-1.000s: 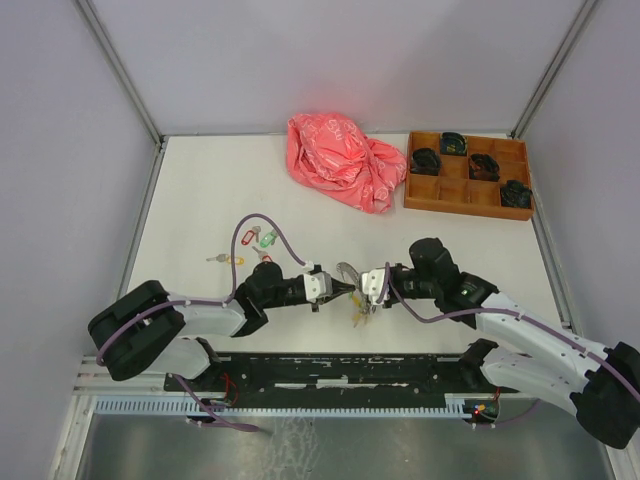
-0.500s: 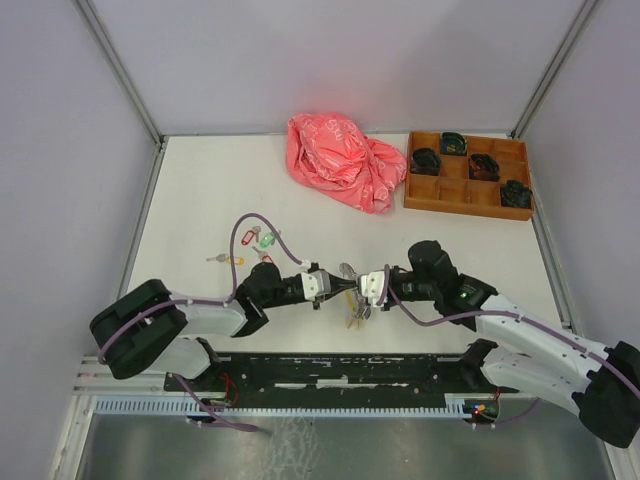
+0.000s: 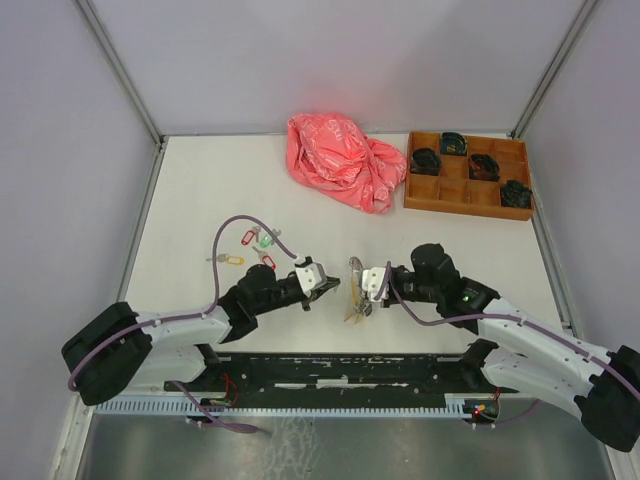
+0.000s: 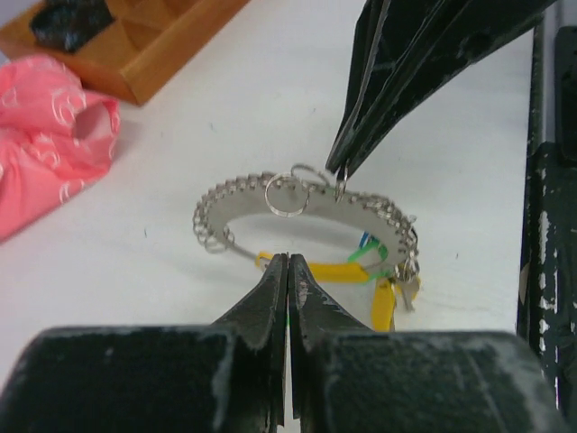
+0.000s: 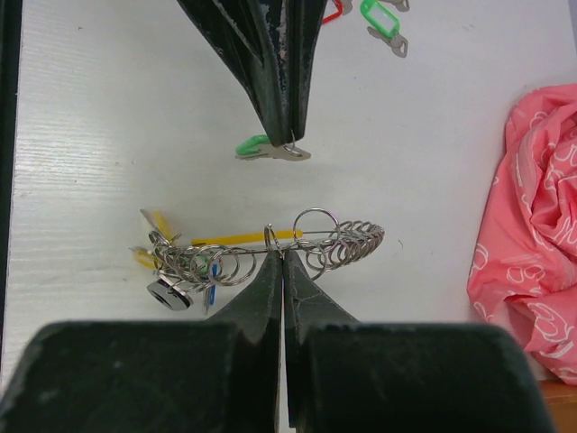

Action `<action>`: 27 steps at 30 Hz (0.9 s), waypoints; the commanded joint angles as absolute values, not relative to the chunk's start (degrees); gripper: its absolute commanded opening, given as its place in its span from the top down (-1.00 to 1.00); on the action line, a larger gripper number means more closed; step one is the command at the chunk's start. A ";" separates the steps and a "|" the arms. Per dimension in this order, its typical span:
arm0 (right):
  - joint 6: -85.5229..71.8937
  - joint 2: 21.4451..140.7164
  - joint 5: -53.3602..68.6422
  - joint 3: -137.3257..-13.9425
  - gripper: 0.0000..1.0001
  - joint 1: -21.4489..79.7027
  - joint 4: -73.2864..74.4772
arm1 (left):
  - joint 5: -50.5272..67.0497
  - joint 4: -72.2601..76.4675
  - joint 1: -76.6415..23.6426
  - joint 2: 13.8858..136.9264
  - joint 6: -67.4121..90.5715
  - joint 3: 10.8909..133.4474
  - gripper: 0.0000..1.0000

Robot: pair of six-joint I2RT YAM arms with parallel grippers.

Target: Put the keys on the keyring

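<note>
Keyring: round silvery chain-link metal keyring with a yellow band [image 5: 353,242], low centre of the top view, between the arms.
Right pincer [image 5: 283,259]: pressed together on the ring's chain.
Left pincer [image 5: 289,135]: pinching a small silver key with a green plastic tag [image 5: 256,147], just apart from the ring.
Advice: steady the ring and line up the key's small loop before pushing.

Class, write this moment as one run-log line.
left end effector: shut on green key | right end effector: shut on keyring | status: key not yet on keyring
</note>
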State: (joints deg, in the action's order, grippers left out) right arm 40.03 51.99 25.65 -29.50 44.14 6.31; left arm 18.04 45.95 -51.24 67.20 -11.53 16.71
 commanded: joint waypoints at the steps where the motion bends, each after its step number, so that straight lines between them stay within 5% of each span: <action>1: 34.72 51.31 23.20 -29.58 0.99 44.38 0.58 | 11.96 34.77 -51.43 67.18 -5.63 17.98 0.95; 16: 24.44 50.91 17.40 -26.69 0.99 44.39 -5.41 | 2.75 21.69 -51.47 84.32 0.98 29.52 0.87; 27: 20.86 51.89 15.43 -25.09 0.99 44.38 -9.41 | 3.01 37.70 -51.46 74.24 -0.06 22.98 0.30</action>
